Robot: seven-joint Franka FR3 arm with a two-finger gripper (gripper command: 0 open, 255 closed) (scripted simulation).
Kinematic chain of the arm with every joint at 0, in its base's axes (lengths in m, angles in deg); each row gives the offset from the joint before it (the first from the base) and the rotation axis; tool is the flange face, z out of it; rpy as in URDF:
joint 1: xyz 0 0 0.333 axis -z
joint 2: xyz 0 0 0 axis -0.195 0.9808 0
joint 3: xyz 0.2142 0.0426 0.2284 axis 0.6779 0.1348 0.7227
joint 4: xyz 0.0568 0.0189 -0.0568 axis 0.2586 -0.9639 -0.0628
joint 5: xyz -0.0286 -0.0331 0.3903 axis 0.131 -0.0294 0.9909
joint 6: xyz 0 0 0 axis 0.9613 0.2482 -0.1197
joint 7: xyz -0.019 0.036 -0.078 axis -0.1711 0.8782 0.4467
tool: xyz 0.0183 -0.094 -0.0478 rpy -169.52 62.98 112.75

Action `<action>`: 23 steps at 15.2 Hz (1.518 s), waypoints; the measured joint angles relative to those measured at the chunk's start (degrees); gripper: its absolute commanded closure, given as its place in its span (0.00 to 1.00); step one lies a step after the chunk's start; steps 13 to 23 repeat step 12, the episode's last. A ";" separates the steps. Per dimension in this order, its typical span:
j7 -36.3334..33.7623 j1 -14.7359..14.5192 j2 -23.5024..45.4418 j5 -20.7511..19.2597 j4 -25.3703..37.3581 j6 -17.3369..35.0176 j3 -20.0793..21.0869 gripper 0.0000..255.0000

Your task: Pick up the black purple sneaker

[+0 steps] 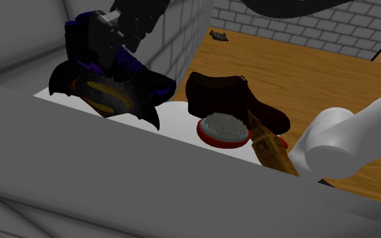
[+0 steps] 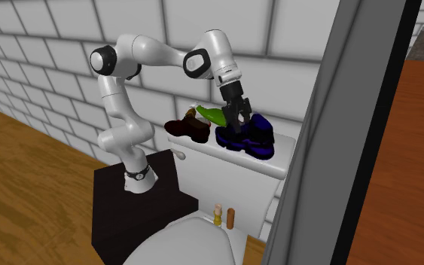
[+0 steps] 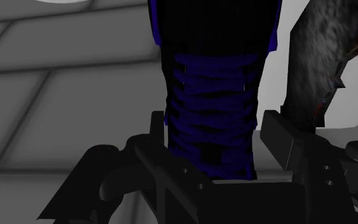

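Note:
The black and purple sneaker [image 1: 151,82] stands on a white tank top [image 1: 178,120] against a brick wall. In the second exterior view the sneaker [image 2: 254,135] sits at the right end of that ledge. My gripper [image 2: 236,120] comes down on it from above, and in the shoulder view the gripper [image 1: 111,44] is at the shoe's rear part. In the wrist view the laced upper [image 3: 212,95] lies between the fingers of the gripper [image 3: 212,137]. Both black fingers stand open at its sides, so the gripper is not yet shut on the sneaker. The sole looks level with the ledge.
Close beside the sneaker are a dark bat-shaped emblem [image 1: 107,94], a brown dress shoe [image 1: 229,98], a red round brush [image 1: 222,130] and a yellow bottle [image 1: 271,147]. A grey panel [image 1: 114,176] blocks the near side. Below the ledge stand two small bottles [image 2: 224,217].

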 measured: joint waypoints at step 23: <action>1.09 0.83 1.45 -0.62 9.88 -8.50 -0.80 1.00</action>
